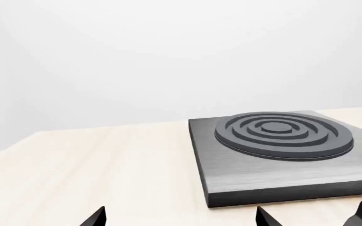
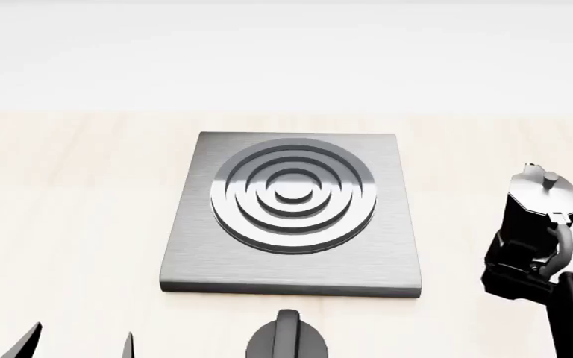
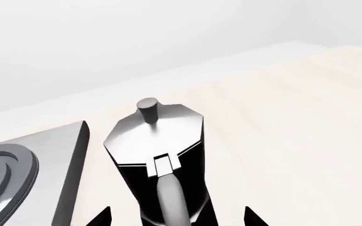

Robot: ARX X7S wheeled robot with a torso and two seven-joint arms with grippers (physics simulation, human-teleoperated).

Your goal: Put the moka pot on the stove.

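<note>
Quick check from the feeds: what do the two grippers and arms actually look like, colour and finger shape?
Both are black. The left gripper shows only two pointed, wedge-like fingertips. The right gripper shows the same pointed black tips; in the head view its arm is a dark, blocky, glossy body. No cables or markings can be made out.

A pale wooden worktop (image 2: 68, 224) carries everything, running back to a plain white wall. The stove (image 2: 292, 212), a flat grey square slab with a raised ringed burner, lies flat on it, ahead of the left hand (image 2: 77, 344) and off toward the right one. The moka pot (image 2: 533, 216) stands upright on the bare wood just before the right hand (image 3: 176, 217), apart from the stove's edge. A short black knob (image 2: 288, 339) sits between the two hands, near the stove's closest edge.
</note>
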